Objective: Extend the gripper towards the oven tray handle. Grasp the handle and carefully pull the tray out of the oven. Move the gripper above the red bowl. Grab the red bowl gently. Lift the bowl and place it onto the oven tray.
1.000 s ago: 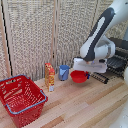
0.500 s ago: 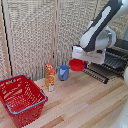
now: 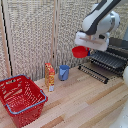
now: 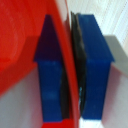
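Exterior view. The arm (image 3: pixel 102 20) comes in from 1 o'clock, with the gripper (image 3: pixel 84 46) hanging low at its end. The bowl (image 3: pixel 80 51) is carried under the gripper, clear of the table (image 3: pixel 85 102), tilted slightly. It sits in the air at about 9 o'clock from the tray (image 3: pixel 100 67), near the tray's front edge. The tray is pulled out of the oven (image 3: pixel 116 52), its bars running toward 7 o'clock, the front rail over the tabletop.

On the table: a blue cup (image 3: pixel 64 72) at roughly 7 o'clock from the bowl, well below it. An orange carton (image 3: pixel 49 76) stands upright just beside the cup, at the cup's 8 o'clock. A red basket (image 3: pixel 21 98) lies at the exterior view's left, close beside the carton. A slatted wall (image 3: pixel 35 35) stands behind.

Wrist view. Two blue fingers (image 4: pixel 50 70) are clamped on the bowl's red rim (image 4: pixel 62 45): one pad on the inner face, the other (image 4: pixel 92 65) on the outer. The rim runs between them as a thin curved red wall. Dark pad lining shows on the outer finger where it meets the rim. The bowl's inside (image 4: pixel 17 40) fills the frame beside the inner finger.
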Tool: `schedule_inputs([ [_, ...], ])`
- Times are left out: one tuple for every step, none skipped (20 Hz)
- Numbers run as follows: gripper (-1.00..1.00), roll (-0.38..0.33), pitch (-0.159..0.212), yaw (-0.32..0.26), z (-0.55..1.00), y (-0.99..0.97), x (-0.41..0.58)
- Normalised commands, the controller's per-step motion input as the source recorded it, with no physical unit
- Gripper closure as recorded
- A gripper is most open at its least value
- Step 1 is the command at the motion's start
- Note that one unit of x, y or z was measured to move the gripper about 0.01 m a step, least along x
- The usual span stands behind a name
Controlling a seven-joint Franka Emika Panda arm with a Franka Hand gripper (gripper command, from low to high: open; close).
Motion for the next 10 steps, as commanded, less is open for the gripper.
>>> schedule_inputs([
  [1.00,0.077,0.097,-0.016,0.52,-0.91,0.111],
  [1.00,0.070,0.099,-0.024,0.48,-0.91,0.100],
  [1.00,0.063,0.089,-0.033,0.42,-0.89,0.109],
  [1.00,0.049,0.078,-0.048,0.35,-0.88,0.117],
  [1.00,0.040,0.074,-0.060,0.31,-0.87,0.114],
  [1.00,0.014,0.061,-0.078,0.22,-0.86,0.140],
  [1.00,0.000,0.028,-0.120,0.14,-0.80,0.186],
  [1.00,0.000,0.043,-0.133,0.10,-0.76,0.194],
  [1.00,0.000,0.033,-0.155,0.05,-0.72,0.226],
  [1.00,0.000,0.032,-0.178,0.02,-0.67,0.203],
])
